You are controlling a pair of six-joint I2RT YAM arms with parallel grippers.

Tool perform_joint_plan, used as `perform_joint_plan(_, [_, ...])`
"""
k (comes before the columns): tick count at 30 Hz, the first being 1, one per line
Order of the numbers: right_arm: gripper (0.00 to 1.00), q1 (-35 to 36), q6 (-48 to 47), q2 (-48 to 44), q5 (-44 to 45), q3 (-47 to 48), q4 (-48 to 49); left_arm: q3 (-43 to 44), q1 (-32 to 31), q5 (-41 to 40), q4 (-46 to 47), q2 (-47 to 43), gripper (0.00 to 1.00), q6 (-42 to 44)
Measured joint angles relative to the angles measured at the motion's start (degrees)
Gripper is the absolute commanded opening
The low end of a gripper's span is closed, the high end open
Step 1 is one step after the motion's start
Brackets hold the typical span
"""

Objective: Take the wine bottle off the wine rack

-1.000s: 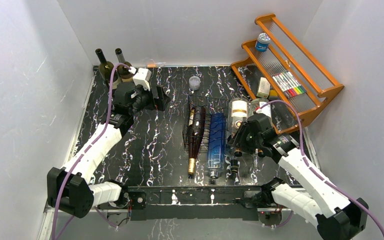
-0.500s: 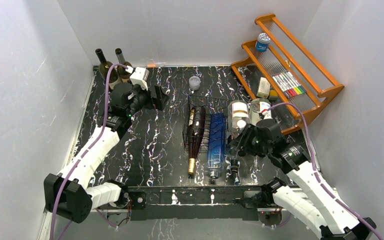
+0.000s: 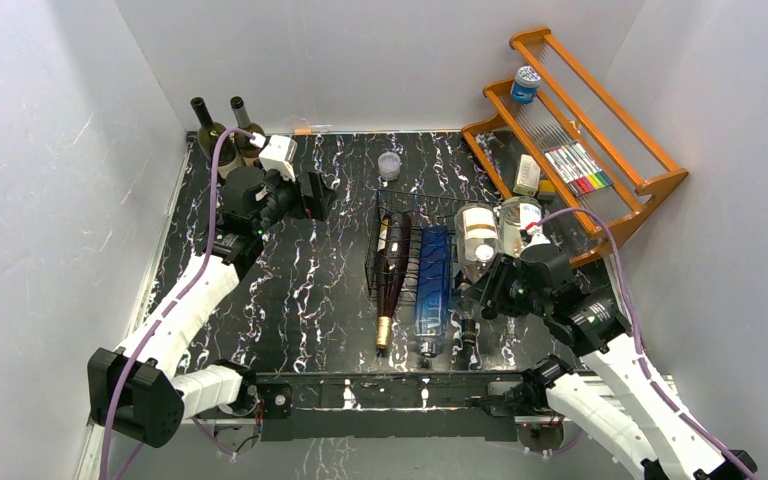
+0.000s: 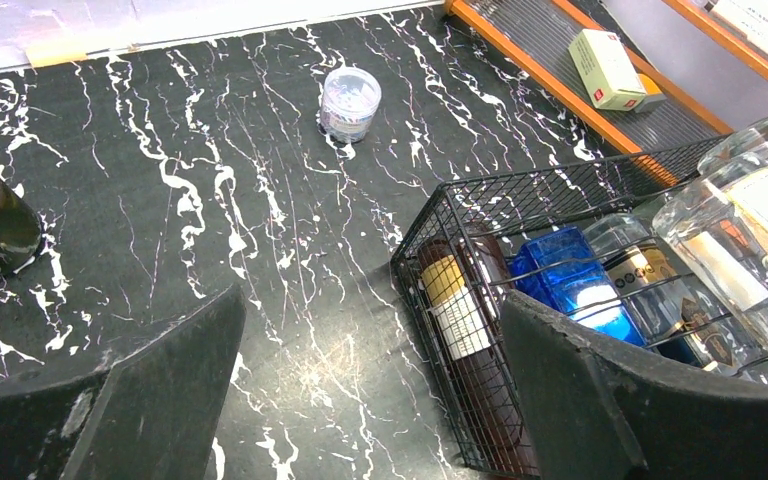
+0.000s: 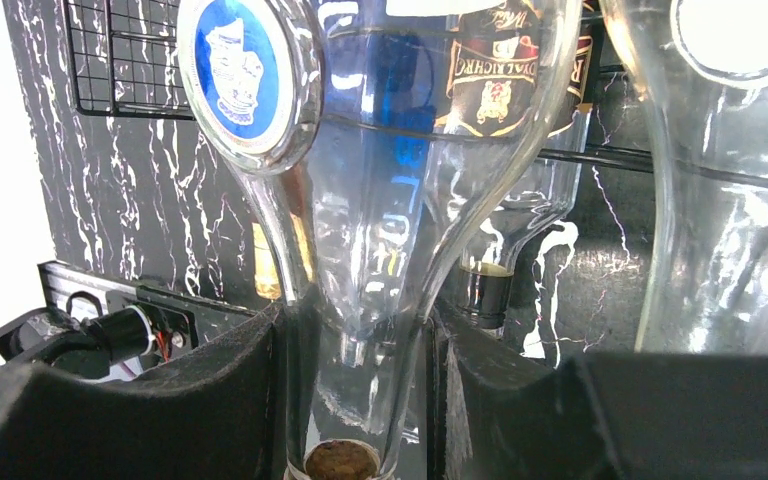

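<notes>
Since 1 second ago: right arm moving slightly, wine bottle (image 3: 477, 238) shifting slightly nearer with it. Clear bottle (image 5: 360, 250) held at right end of wine rack (image 3: 407, 212), corked neck pointing to near edge; cannot tell whether it is leaving the wire. Right fingers (image 5: 210, 400) clamping narrowly on that neck. Dark bottle (image 3: 392, 262) and blue bottle (image 3: 433, 280) resting in the cradles beside it. Left fingers (image 4: 160, 400) hanging fully spread, holding nothing, over worktop (image 3: 310, 290) left of rack.
</notes>
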Motion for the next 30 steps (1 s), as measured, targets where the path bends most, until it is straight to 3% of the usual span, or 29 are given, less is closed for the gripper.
perform_joint_plan(14, [0.0, 0.0, -1.1, -1.7, -3.3, 2.4, 0.2, -1.0, 0.0, -1.5, 0.2, 0.2, 0.98, 0.9])
perform_joint_plan(30, [0.0, -0.1, -8.1, 25.7, -15.5, 21.4, 3.7, -4.6, 0.0, -4.6, 3.0, -6.7, 0.98, 2.7])
